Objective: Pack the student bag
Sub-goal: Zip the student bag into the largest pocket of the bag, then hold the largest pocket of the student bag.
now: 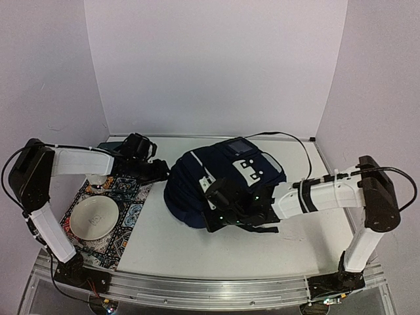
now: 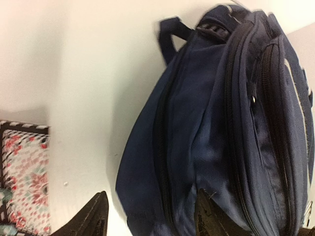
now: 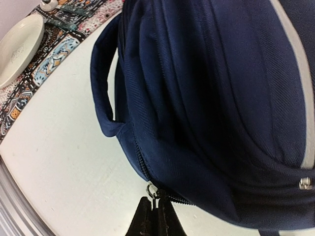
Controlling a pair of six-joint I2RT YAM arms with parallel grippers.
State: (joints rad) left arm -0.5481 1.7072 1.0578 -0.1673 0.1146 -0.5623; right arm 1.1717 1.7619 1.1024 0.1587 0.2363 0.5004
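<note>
The student bag (image 1: 220, 180) lies on the table's middle, navy with white buckle patches facing up. It fills the left wrist view (image 2: 221, 128) and the right wrist view (image 3: 211, 88). My left gripper (image 1: 161, 172) is at the bag's left side. Its jaws are open (image 2: 152, 221) and straddle the bag's lower edge, with one finger (image 2: 211, 219) against the fabric. My right gripper (image 1: 223, 211) is at the bag's near edge. It is shut (image 3: 152, 205) on a metal zipper pull (image 3: 151, 189) at the end of a closed zipper.
A patterned mat (image 1: 121, 220) lies at the left with a white plate (image 1: 94, 218) on it; both show in the right wrist view, mat (image 3: 54, 49) and plate (image 3: 19, 46). A flat dark pouch (image 1: 111, 142) lies at the back left. A metal rail (image 1: 197, 289) runs along the near edge.
</note>
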